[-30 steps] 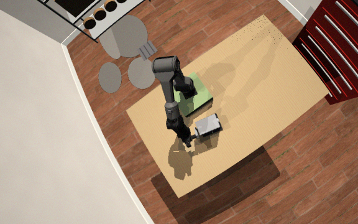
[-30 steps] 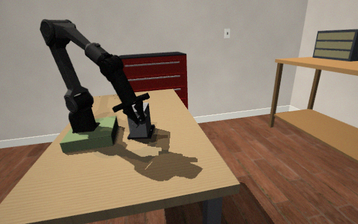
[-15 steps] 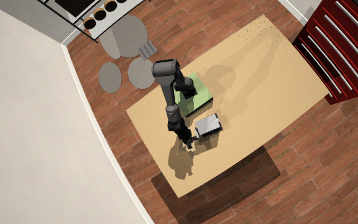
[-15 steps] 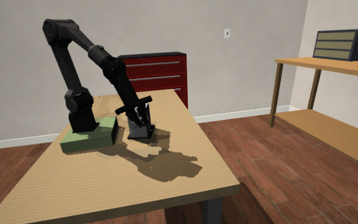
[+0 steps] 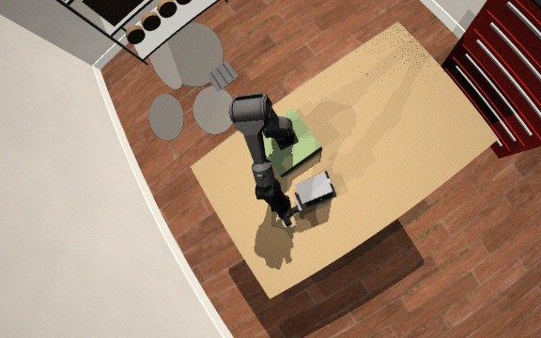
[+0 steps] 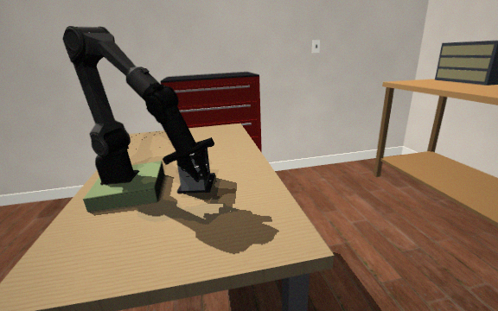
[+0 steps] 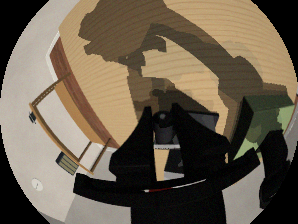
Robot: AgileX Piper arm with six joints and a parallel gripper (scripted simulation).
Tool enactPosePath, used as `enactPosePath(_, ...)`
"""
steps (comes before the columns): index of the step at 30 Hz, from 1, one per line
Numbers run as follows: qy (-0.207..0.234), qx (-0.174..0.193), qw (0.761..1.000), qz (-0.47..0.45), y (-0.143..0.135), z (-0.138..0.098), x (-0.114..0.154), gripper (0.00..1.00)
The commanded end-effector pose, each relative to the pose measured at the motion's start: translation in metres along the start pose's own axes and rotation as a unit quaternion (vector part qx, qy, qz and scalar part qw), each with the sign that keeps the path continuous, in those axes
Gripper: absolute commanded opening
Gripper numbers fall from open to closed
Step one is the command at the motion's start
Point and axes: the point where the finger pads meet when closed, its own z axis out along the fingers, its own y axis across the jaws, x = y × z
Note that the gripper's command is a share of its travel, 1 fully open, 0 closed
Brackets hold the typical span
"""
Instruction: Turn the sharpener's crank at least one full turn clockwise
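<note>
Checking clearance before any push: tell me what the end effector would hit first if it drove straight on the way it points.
The end effector is shut on the crank knob and points steeply down. Beyond the knob, the table top looks like the first thing it would meet, though depth is unclear.

One sharpener (image 5: 315,188), one arm (image 5: 257,141), seemingly.

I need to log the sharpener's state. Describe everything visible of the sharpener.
The sharpener is a small upright box, pale grey on top and dark on its sides, standing on a flared dark foot on the wooden table, just beside the green base block. Its crank sits on the side facing the arm. The claw is closed on the crank's handle; nothing else touches it.
</note>
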Motion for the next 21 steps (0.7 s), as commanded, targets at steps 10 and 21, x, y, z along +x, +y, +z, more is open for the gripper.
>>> enactPosePath(10,0.000,0.001,1.000,0.000,-0.003,0.010,0.000,0.20)
enactPosePath(21,0.000,0.001,1.000,0.000,-0.008,0.019,0.000,0.20)
